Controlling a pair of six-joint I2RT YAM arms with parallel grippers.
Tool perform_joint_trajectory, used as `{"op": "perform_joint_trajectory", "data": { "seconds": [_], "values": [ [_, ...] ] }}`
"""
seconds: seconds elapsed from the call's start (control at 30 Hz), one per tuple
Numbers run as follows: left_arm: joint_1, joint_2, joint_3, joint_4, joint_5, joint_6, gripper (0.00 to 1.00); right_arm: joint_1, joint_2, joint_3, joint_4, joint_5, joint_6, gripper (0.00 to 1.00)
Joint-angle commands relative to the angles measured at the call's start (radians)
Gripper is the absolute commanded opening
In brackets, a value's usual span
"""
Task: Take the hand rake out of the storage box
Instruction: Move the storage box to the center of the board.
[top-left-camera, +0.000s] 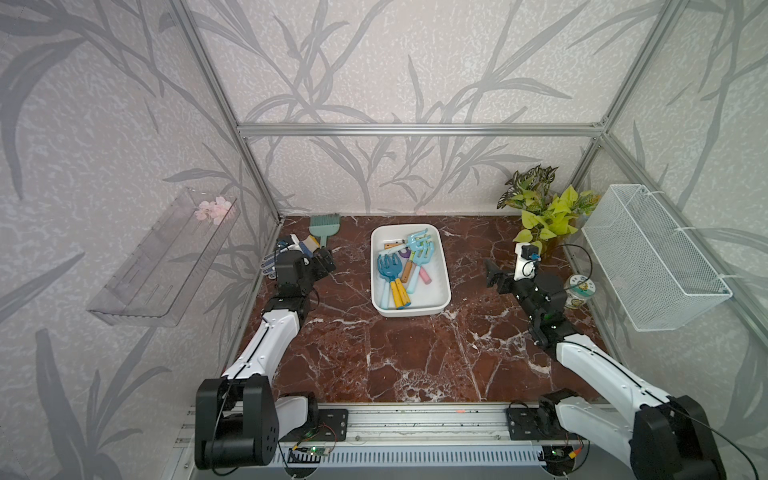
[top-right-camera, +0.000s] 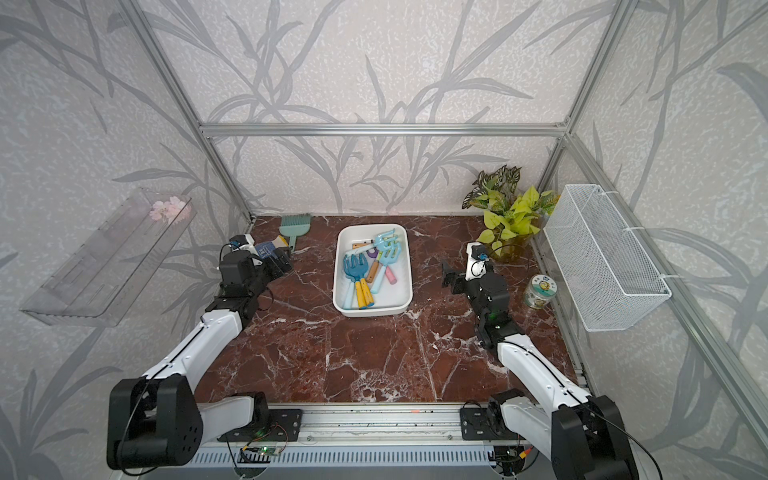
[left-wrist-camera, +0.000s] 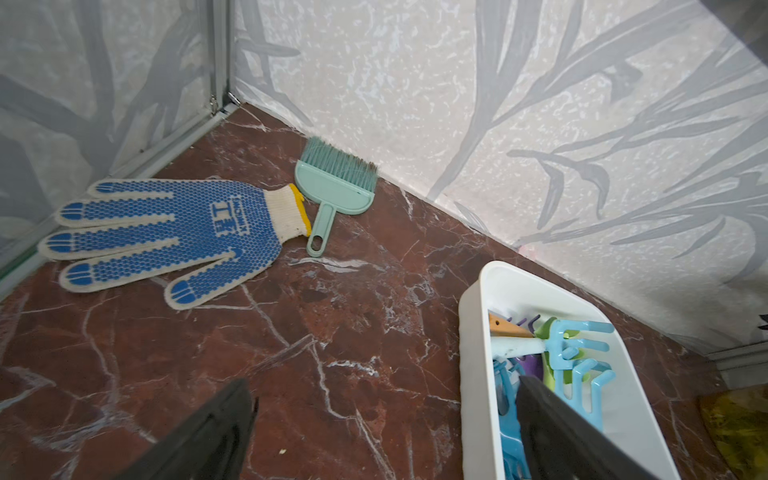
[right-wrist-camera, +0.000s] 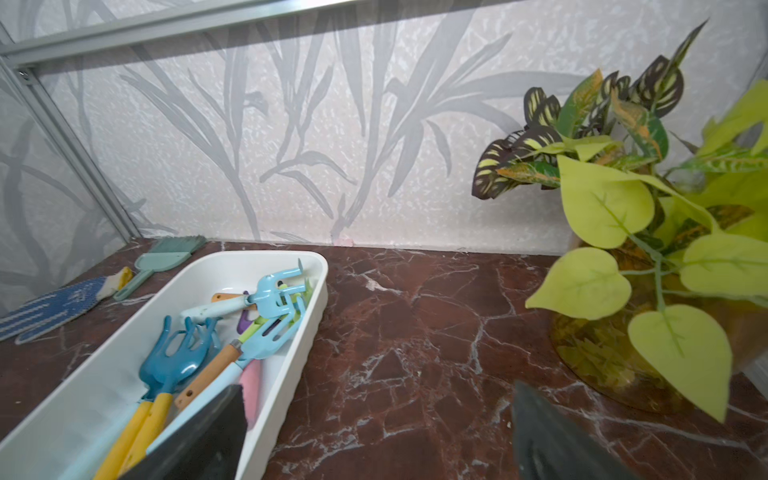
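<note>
Red marble table (top-left-camera: 415, 361); white storage box (top-left-camera: 434, 293) at centre, hand rakes (top-left-camera: 388, 268) piled inside. Both jaws spread wide, empty, flanking it. Best: pinch the topmost light-blue rake (top-left-camera: 417, 241) by its handle, lift straight.

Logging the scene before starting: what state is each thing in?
box: upright, holding the rakes
rakes: lying piled inside box
left pincer: open, empty
right pincer: open, empty
glove: flat on table
brush: flat on table
jar: upright
plant: upright
</note>
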Motion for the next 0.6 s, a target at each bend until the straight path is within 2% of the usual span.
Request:
{"op": "perform_joint_trajectory", "data": {
  "seconds": [0.0, 0.1, 0.27, 0.33, 0.43, 0.57],
  "values": [
    [-0.014, 0.051, 0.057, -0.039, 0.064, -0.038, 0.99, -0.033, 0.026, 0.049, -0.154, -0.155, 0.089, 0.99],
    [-0.032, 0.096, 0.081, -0.085, 0.054, -0.015, 0.98, -0.034, 0.102, 0.125, -0.235, -0.231, 0.083, 0.99],
    [-0.069, 0.153, 0.121, -0.139, 0.065, 0.004, 0.87, -0.032, 0.223, 0.215, -0.301, -0.348, 0.068, 0.99],
    [-0.105, 0.195, 0.149, -0.16, 0.066, 0.012, 0.82, -0.025, 0.277, 0.284, -0.382, -0.37, 0.058, 0.99],
    [-0.156, 0.268, 0.203, -0.19, 0.066, 0.017, 0.8, 0.009, 0.325, 0.345, -0.436, -0.334, 0.047, 0.99],
    [-0.194, 0.335, 0.254, -0.208, 0.063, 0.007, 0.8, 0.105, 0.376, 0.449, -0.551, -0.206, -0.005, 0.99]
  ]
}}
